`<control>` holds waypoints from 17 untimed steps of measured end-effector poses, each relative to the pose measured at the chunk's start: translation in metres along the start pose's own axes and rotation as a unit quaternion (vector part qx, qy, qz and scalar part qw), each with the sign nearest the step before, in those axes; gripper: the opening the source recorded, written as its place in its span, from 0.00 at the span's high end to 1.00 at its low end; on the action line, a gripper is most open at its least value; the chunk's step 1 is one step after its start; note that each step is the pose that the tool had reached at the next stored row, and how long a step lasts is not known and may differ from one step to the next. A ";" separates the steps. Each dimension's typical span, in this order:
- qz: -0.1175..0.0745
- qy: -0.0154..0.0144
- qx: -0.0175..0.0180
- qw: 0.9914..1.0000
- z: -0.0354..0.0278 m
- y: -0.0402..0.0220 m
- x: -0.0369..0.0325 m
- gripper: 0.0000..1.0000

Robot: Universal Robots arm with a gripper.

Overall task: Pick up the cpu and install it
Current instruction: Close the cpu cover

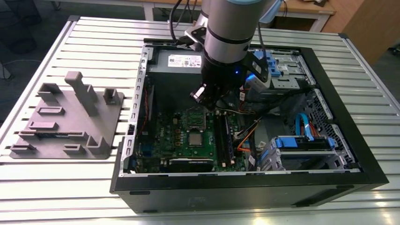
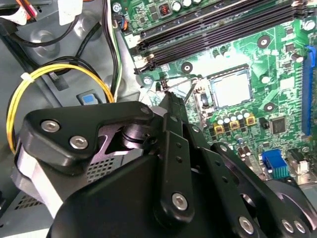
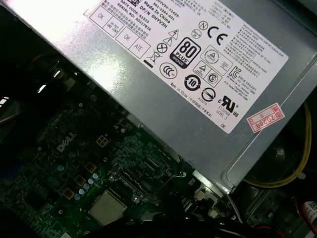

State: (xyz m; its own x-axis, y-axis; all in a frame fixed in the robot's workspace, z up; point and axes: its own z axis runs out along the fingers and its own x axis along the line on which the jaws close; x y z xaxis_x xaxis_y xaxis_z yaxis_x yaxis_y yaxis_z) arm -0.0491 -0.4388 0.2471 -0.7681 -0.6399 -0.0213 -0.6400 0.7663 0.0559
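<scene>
While the cpu (image 1: 196, 139) is lying on the motherboard (image 1: 170, 133) at the exterior view's centre, the end effector (image 1: 212, 105) is hovering above. Its grip is empty.

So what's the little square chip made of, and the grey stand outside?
The cpu looks metal-topped: flat, pale silver, catching light. The grey stand looks like plastic, probably: matte, even colour, no glints.
</scene>
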 end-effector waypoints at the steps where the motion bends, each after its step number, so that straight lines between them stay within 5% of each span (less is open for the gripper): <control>1: -0.001 0.000 0.000 1.000 -0.0002 -0.0007 0.0011 0.89; 17: -0.008 -0.003 0.002 1.000 -0.0024 -0.0149 0.0176 0.89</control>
State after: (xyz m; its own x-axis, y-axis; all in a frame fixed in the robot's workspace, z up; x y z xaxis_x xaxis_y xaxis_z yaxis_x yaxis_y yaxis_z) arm -0.0530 -0.4616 0.2484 -0.7584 -0.6512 -0.0273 -0.6516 0.7568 0.0508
